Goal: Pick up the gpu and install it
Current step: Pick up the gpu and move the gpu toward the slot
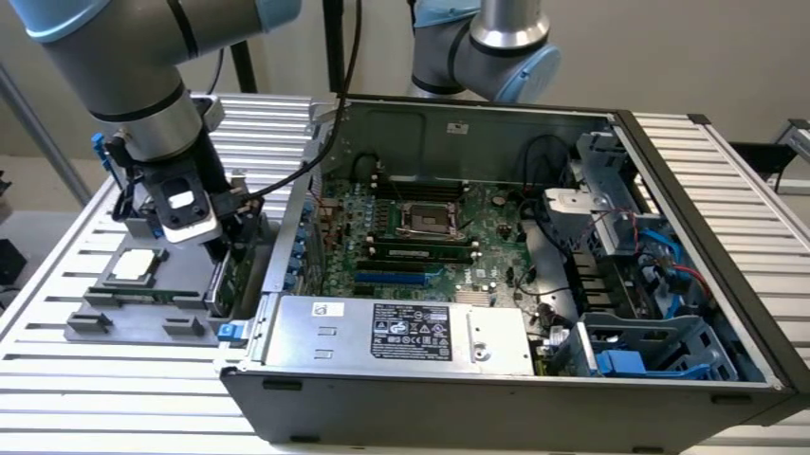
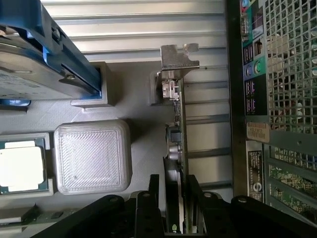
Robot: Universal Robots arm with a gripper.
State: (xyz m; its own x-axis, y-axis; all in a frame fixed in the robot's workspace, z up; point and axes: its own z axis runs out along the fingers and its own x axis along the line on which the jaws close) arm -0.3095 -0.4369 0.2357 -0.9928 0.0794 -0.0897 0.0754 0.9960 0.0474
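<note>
Ext view, L to R. Slatted counter point(image 1: 76, 379) is carrying a grey parts fixture point(image 1: 139, 318) w/ a cpu point(image 1: 133, 267) lying in it. Arm is reaching down just right of that. Pincer point(image 2: 174, 206) is straddling the gpu point(image 2: 176, 148), which is standing on edge in the fixture w/ its bracket point(image 2: 179, 58) at the end away from the pincer. Card is sitting just beside the wall of the open pc case point(image 1: 708, 180). Can't tell whether pincer is clamping the card or sitting loose around it.

Risks (judgement):
- An off-centre hold could be pivoting the card on lift.
- A weak clamp on so thin a board could be slipping.
- Case wall is near enough that a skewed card could be clipping it.
- Bracket could be snagging the fixture.

Hidden:
- Contact faces, and where along the card the pincer sits, are running off frame in wrist view.
- Connector edge is sunk in fixture.
- Card is showing edge-on, so fan side is unreadable.
- In ext view the arm is covering most of the card.
</note>
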